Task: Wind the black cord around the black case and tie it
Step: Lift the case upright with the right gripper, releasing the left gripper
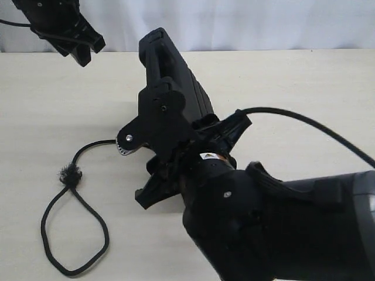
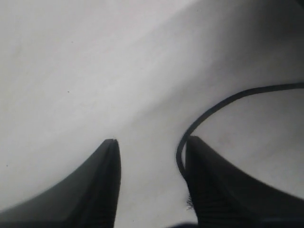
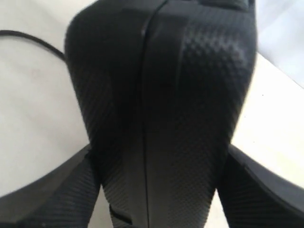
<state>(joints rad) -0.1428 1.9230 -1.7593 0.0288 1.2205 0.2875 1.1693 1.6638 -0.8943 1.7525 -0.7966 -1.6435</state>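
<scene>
Your right gripper (image 1: 188, 157) was clamped on the black case (image 1: 176, 64), jaws well apart on either side of it. In the right wrist view the textured shell filled the gap between both fingers (image 3: 47, 199). The case stood tilted up on edge over the middle of the table (image 1: 293, 88), its far end toward the back. The black cord (image 1: 75, 234) lay loose on the table to the left of the case, with the frayed knot (image 1: 70, 174) closing a big loop and the other end running in under the case's lower end. Your left gripper (image 1: 79, 44) hung at the back left, well apart from the case, jaws part open and holding nothing. A cord strand lay on the table far below its fingers.
</scene>
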